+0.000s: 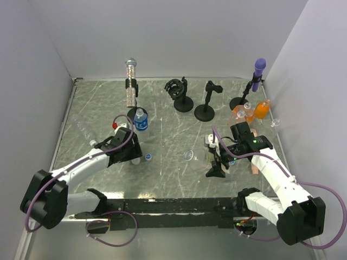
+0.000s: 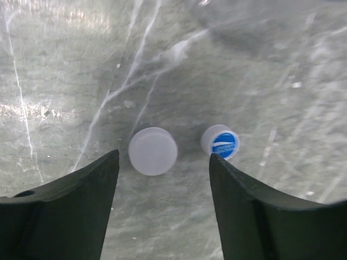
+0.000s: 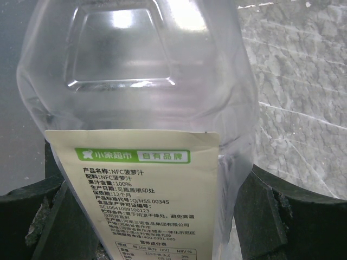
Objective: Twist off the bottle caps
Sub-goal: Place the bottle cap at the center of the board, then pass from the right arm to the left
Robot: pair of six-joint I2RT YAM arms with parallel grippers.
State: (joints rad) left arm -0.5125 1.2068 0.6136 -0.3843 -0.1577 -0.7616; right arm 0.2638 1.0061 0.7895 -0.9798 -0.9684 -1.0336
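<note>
Left gripper (image 2: 162, 157) jaws parted and empty, white cap (image 2: 153, 150) lying loose on the table (image 2: 65, 81) between them at frame centre, blue cap (image 2: 220, 142) just right; right gripper (image 3: 152, 216) clamped on clear labelled bottle (image 3: 135, 81) filling its frame.

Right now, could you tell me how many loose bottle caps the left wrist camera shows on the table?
2. A plain white cap lies inside the open left gripper; a blue-printed cap sits beside it, by one fingertip. Others may lie outside this view.
</note>
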